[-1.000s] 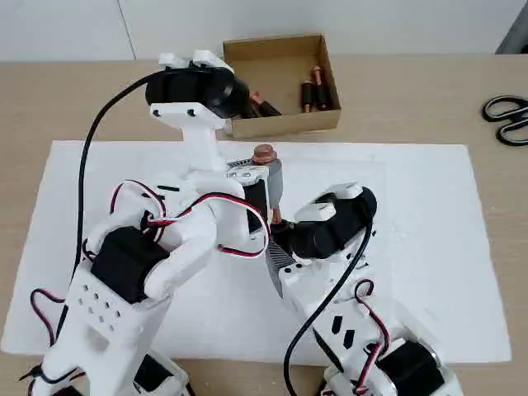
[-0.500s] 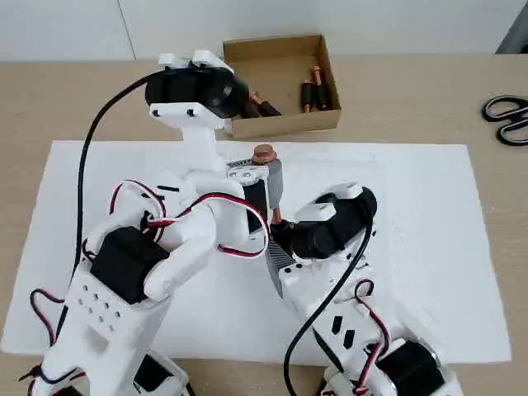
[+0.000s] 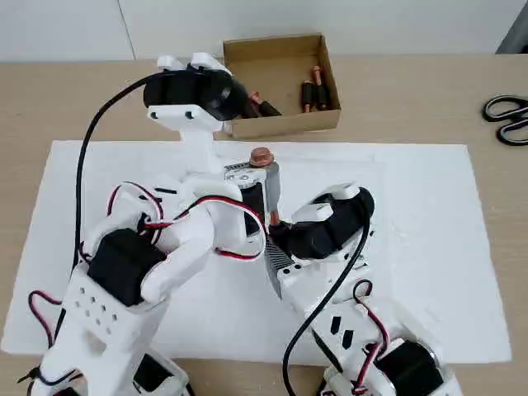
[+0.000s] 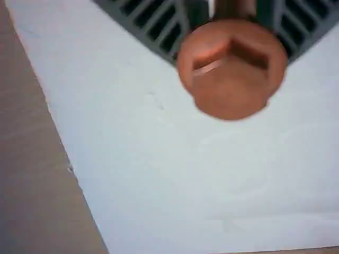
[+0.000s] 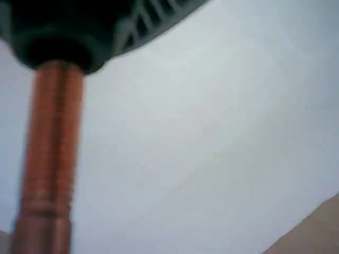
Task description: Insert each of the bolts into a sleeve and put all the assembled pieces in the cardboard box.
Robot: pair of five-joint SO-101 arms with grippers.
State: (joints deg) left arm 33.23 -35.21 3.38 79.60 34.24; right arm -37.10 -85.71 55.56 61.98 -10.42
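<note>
Both arms bent inward above the white mat (image 3: 412,214) on the tabletop (image 3: 412,99). The left gripper (image 3: 262,171) jaws clenched a copper bolt (image 3: 262,155). The right gripper (image 3: 274,227) jaws grasped the dark sleeve (image 5: 58,42) around its shaft.

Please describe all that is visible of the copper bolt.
The bolt looks like copper-coloured metal, with a broad round head and a threaded shaft. The left gripper clamps it below the head, which points toward the cardboard box. Its far end enters a dark sleeve held by the right gripper.
</note>
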